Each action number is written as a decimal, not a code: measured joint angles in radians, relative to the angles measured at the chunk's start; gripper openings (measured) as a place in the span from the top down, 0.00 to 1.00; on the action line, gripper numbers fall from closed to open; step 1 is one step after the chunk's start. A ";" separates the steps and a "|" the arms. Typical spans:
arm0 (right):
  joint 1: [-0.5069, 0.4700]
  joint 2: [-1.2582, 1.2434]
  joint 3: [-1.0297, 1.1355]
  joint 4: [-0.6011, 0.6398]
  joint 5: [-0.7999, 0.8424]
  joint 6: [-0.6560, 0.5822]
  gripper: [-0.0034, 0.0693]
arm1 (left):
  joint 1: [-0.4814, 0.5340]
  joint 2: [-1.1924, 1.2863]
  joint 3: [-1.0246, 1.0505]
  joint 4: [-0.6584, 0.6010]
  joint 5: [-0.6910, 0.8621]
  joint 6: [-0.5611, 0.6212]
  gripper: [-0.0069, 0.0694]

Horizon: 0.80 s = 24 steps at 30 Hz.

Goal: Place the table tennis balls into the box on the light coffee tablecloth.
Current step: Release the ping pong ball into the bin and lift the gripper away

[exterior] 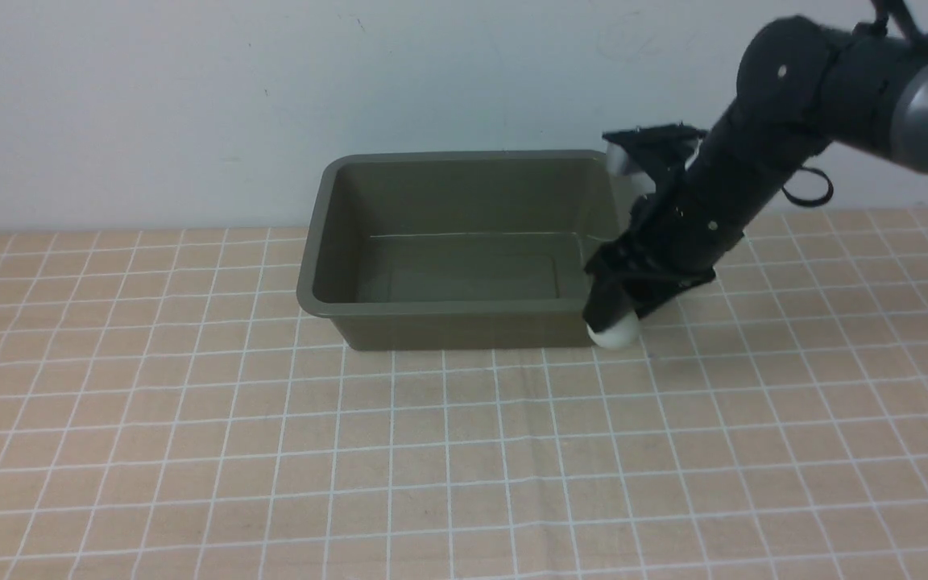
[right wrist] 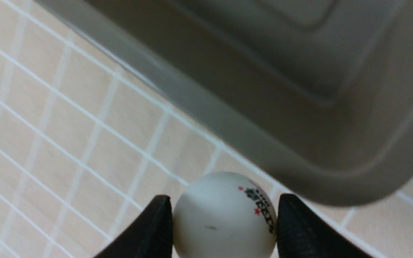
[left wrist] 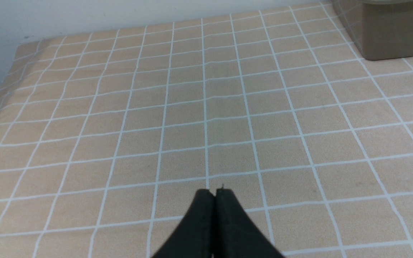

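One table tennis ball (right wrist: 224, 218) | clamped in our right claw (right wrist: 224, 200), just beside the box (exterior: 432, 330) | our left claw (left wrist: 214, 195) together

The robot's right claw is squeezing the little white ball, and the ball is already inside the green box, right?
Not quite. The right gripper is squeezing the white ball, but the ball is outside the green box, by its near right corner. The front view shows it.
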 joint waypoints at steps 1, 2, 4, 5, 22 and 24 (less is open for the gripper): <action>0.000 0.000 -0.038 0.028 0.002 0.000 0.48 | 0.000 0.000 0.000 0.000 0.000 0.000 1.00; 0.000 0.000 -0.067 0.049 0.003 0.000 0.48 | 0.000 0.000 0.000 0.000 0.000 0.000 1.00; 0.000 0.001 -0.138 0.095 0.004 0.001 0.48 | 0.000 0.000 0.000 0.000 0.000 0.000 1.00; 0.000 0.005 -0.163 0.112 0.002 0.000 0.48 | 0.000 0.000 0.000 0.000 0.000 0.000 1.00; 0.041 0.189 -0.208 0.124 -0.268 -0.174 0.47 | 0.000 0.000 0.000 0.000 0.000 0.000 1.00; 0.041 0.200 -0.208 0.123 -0.274 -0.174 0.42 | 0.000 0.000 0.000 0.000 0.000 0.000 1.00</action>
